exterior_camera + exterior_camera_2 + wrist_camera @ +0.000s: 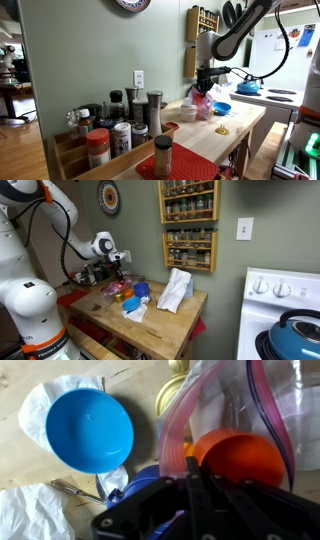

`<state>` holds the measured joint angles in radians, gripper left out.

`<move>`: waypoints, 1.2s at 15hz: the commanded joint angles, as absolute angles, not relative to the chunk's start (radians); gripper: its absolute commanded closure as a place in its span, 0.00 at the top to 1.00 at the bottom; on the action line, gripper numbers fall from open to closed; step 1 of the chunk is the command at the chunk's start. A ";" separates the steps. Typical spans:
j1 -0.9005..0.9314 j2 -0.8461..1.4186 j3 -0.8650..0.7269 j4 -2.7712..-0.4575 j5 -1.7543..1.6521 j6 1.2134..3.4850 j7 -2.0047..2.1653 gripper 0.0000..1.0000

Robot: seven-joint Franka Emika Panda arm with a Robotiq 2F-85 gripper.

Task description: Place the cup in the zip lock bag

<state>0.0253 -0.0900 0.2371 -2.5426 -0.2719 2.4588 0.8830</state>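
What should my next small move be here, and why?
Probably ease the orange cup slightly deeper into the zip lock bag. In the wrist view the cup shows through the bag's clear plastic near its pink-edged mouth, with the gripper right at the cup's rim. I cannot tell whether the cup is fully inside.

The bowl (90, 430) is bright blue. Beside the bowl, the cup (245, 460) is orange and the zip lock bag (215, 400) clear with pink and purple stripes. The cloth (35, 405) under the bowl is white.
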 commanded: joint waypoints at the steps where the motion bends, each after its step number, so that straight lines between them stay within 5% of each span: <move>1: 0.067 -0.064 0.209 -2.529 -0.215 2.501 0.848 0.01; 11: 0.094 0.006 0.173 -2.529 0.061 2.607 0.642 0.02; 12: 0.095 0.008 0.171 -2.529 0.081 2.601 0.617 0.29; 14: 0.096 0.005 0.169 -2.528 0.109 2.586 0.589 0.36; 18: 0.099 -0.015 0.165 -2.531 0.136 2.579 0.554 0.67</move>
